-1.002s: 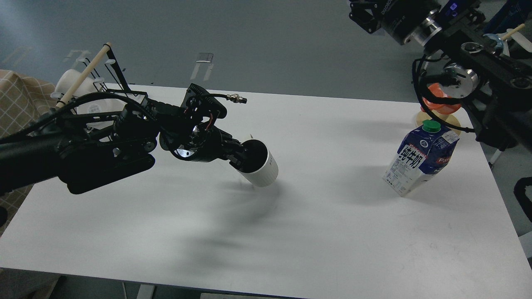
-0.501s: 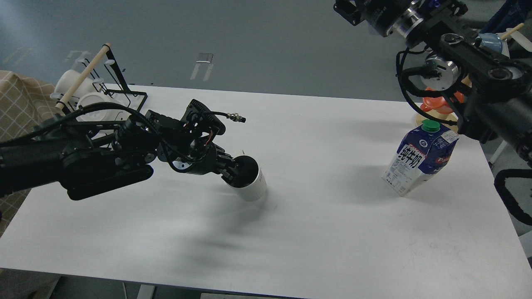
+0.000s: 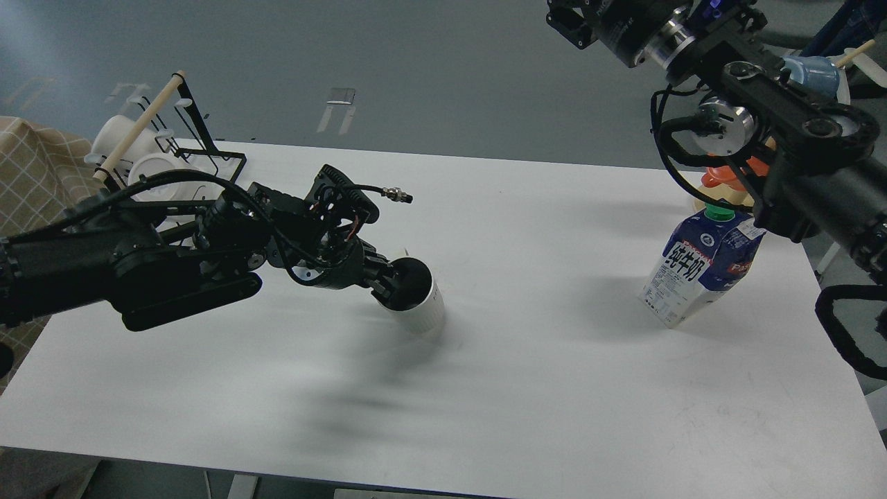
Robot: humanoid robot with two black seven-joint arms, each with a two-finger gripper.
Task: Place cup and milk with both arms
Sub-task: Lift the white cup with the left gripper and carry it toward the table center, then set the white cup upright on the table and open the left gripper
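Note:
A white cup with a dark inside is in the middle left of the white table. It is tilted, with its mouth towards my left arm and its base low at the table top. My left gripper is shut on the cup's rim. A blue and white milk carton with a green cap stands upright at the right side of the table, with nothing holding it. My right arm rises above and behind the carton and leaves the frame at the top edge. Its fingers are out of view.
A black wire rack with a wooden rod and white cups stands at the back left corner. An orange object on a pale disc sits just behind the carton. A checked cloth lies off the table's left edge.
My left gripper has brought the cup down and a little left, close to the table top. My right arm has swung left and up, away from the carton.

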